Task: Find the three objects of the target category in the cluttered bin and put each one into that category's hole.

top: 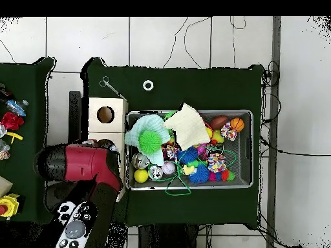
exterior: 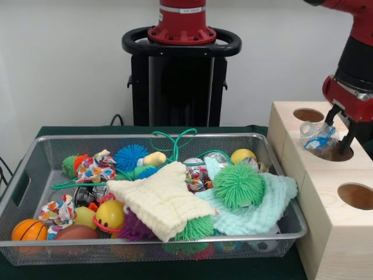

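Crumpled plastic bottle (exterior: 316, 136) held over the middle hole (exterior: 334, 153).
It was gripped by the hand (exterior: 339, 129); judged light, crushable, slippery.

No lettering can be read anywhere: the red collar (exterior: 180, 10) at the top middle of the front view carries a label too blurred to make out.

You're looking at a bin (exterior: 23, 175) of fine silvery wire mesh, matt metal. Inside it, the cream cloth (exterior: 160, 198) and the mint cloth (exterior: 262, 207) are soft, nubbly knit. The green ball (exterior: 238, 185) is rubbery and spiky. The orange ball (exterior: 29, 230) looks smooth. The box (exterior: 326, 198) is pale, unvarnished wood; the counter (top: 194, 84) wears dark green matt cloth.
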